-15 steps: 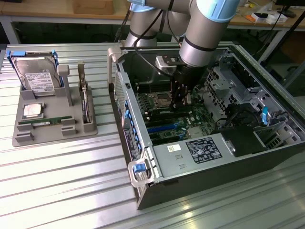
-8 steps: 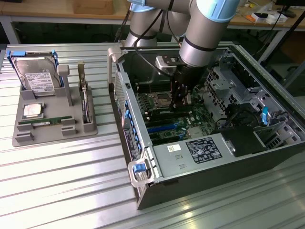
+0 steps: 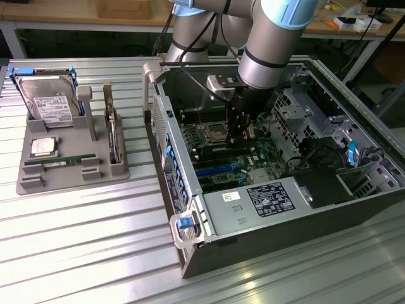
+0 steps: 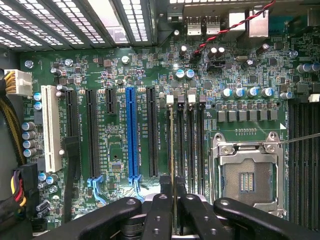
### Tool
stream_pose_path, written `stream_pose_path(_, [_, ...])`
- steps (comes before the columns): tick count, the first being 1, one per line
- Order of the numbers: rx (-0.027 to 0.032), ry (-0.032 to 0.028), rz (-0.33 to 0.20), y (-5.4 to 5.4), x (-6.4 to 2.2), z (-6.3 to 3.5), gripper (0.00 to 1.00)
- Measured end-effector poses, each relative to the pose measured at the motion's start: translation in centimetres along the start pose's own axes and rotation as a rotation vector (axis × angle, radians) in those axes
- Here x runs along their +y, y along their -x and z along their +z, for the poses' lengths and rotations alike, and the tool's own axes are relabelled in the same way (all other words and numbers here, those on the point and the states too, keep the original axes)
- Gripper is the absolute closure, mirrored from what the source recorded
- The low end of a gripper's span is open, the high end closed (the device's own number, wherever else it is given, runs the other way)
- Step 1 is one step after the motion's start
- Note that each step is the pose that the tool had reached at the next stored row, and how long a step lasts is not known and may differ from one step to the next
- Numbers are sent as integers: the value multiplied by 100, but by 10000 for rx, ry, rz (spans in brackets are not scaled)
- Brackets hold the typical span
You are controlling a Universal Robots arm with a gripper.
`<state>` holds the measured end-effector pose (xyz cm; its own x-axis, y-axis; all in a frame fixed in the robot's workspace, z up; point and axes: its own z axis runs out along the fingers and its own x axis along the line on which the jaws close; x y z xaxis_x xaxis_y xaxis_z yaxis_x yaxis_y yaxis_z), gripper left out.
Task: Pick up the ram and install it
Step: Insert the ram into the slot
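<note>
No text legible. Hard drive label, black sticker on case cover, motherboard silkscreen: print unreadable.

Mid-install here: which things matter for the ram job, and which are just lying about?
In the job: ram, edge-on in the shut gripper; memory slots; open computer case.
Lying about: hard drive, processor chip, bracket card, green stick in grey tray.

The arm comes down from the top of the exterior view, its thick grey-and-blue last segment leaning, and the wrist points almost straight down. The end effector hangs upright beneath it. In the wrist view its black fingers stand close together, clamped on the thin edge of the ram.
</note>
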<state>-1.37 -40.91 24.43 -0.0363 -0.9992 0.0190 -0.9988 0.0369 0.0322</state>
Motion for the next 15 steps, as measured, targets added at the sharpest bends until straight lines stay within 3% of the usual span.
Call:
stream_pose_path(4, [2, 0, 0, 0, 0, 0, 87])
stream_pose_path(5, [25, -1, 0, 3, 0, 0, 87])
stream_pose_path(7, [294, -10, 9, 42, 2, -1, 87])
stream_pose_path(12, [304, -11, 10, 42, 2, -1, 87])
stream_pose_path(14, [242, -9, 8, 25, 1, -1, 87])
stream_pose_path(15, [166, -5, 5, 6, 0, -1, 87])
